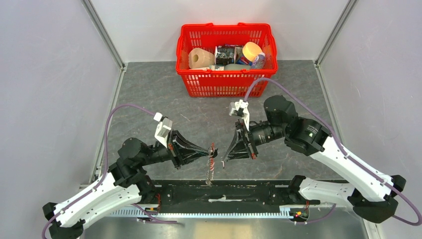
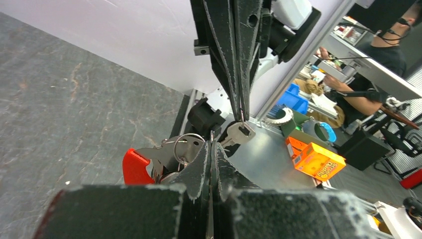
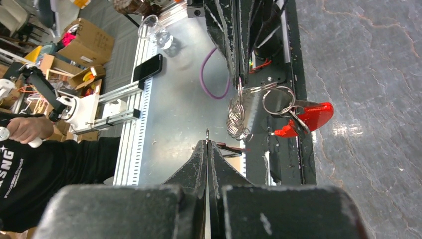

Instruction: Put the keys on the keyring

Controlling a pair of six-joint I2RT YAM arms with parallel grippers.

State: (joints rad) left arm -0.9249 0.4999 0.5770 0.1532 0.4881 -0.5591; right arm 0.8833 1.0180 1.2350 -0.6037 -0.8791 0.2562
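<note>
Silvery key (image 2: 238, 133), red keyring (image 2: 135, 167), clearest left wrist

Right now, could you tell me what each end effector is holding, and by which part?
The left end effector pinches the keyring by a wire ring at its top; the right end effector pinches the key by one edge.

The keyring (image 1: 212, 167) hangs between my fingertips (image 1: 204, 151), leaving a gap to the key. Beyond, the red basket (image 1: 226, 82) blocks; bare table (image 1: 149, 99) lies left.
</note>
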